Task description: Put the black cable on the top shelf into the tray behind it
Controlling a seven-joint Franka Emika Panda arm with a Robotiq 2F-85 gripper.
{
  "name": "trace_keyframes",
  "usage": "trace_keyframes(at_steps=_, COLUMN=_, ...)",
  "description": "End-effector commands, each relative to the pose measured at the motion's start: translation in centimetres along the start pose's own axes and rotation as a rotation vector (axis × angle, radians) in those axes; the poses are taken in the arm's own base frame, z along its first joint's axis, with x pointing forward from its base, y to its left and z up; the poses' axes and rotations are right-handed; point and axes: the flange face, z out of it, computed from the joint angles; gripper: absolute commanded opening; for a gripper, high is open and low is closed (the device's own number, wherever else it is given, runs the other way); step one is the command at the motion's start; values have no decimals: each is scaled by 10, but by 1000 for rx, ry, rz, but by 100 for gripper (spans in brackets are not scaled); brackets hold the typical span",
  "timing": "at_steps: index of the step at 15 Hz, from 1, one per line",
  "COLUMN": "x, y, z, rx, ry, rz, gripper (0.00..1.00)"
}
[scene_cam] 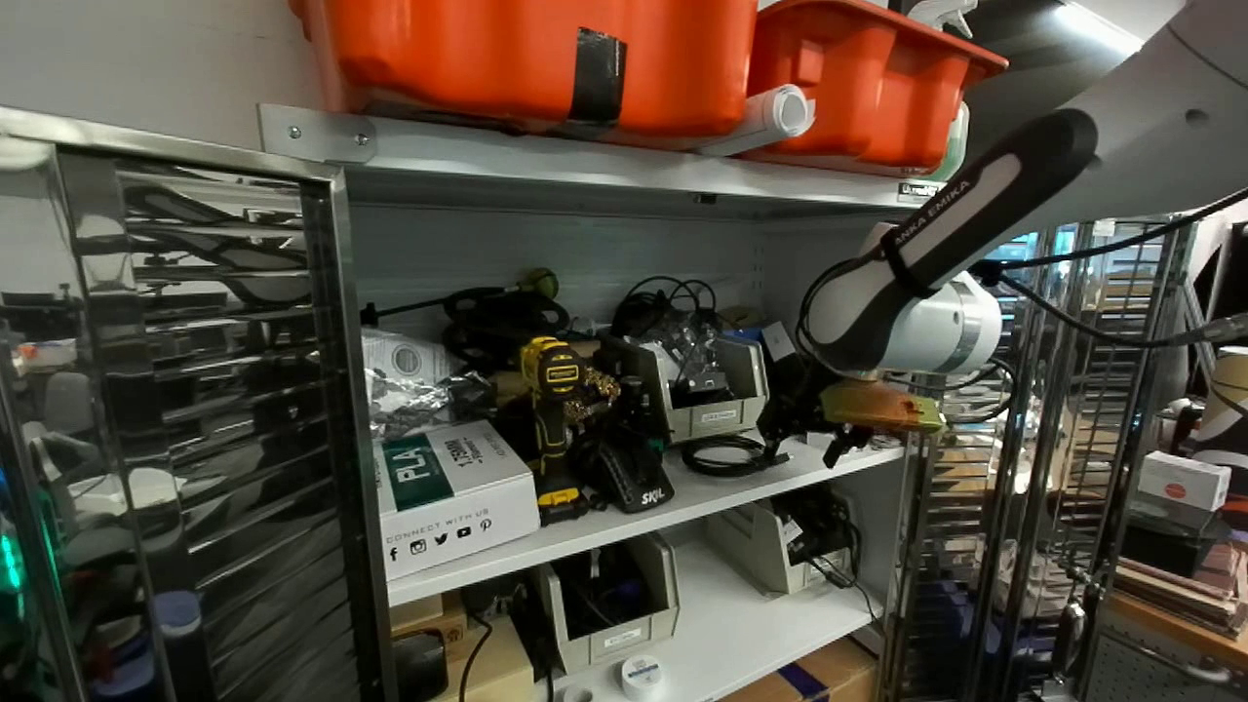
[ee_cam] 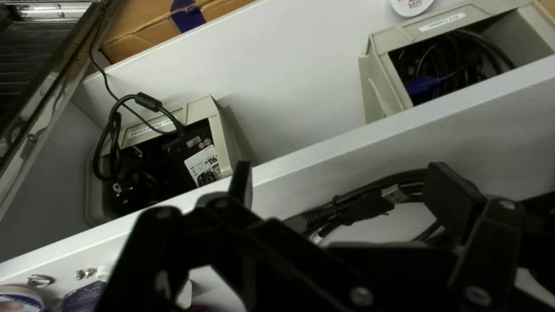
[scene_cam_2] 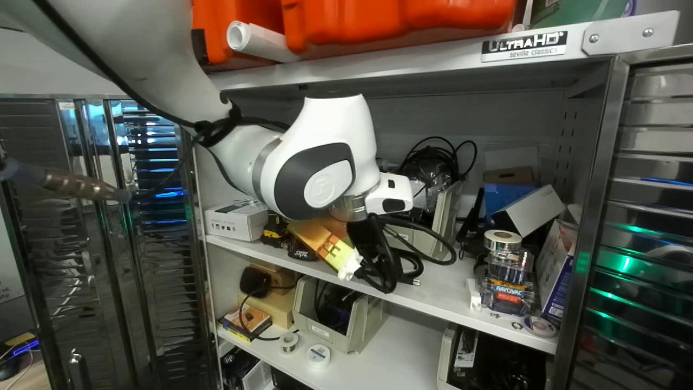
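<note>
As the cable (scene_cam: 721, 470), coiled, is laid on the shelf (scene_cam: 697, 489) just before the tray (scene_cam: 717, 421), the gripper (ee_cam: 347, 188) is held spread near it, presumably so that the cable can be straddled.

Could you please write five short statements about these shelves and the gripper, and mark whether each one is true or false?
1. The gripper is open. True.
2. The black cable coil already lies inside the light grey tray. False: the coil lies on the white top shelf, in front of the tray.
3. The yellow-and-black drill stands beside the PLA box. True.
4. The orange bins stand below the coil. False: these bins are above it.
5. In the wrist view, a blue connector lies inside a grey bin. True.
</note>
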Motion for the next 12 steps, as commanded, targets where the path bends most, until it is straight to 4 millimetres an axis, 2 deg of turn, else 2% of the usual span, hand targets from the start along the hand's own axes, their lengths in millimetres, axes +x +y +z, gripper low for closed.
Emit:
trace_keyframes(at_steps=1, x=29, y=-1, z=13, rx=-8, ry=91, rz=77, gripper=100)
trace_keyframes(at_steps=7, x=49, y=3, z=24, rx=-32, ry=140, rz=163, gripper=100)
trace_keyframes(at_steps=12, x=69, y=-14, z=29, rx=-66, ry=136, rz=181, gripper=100)
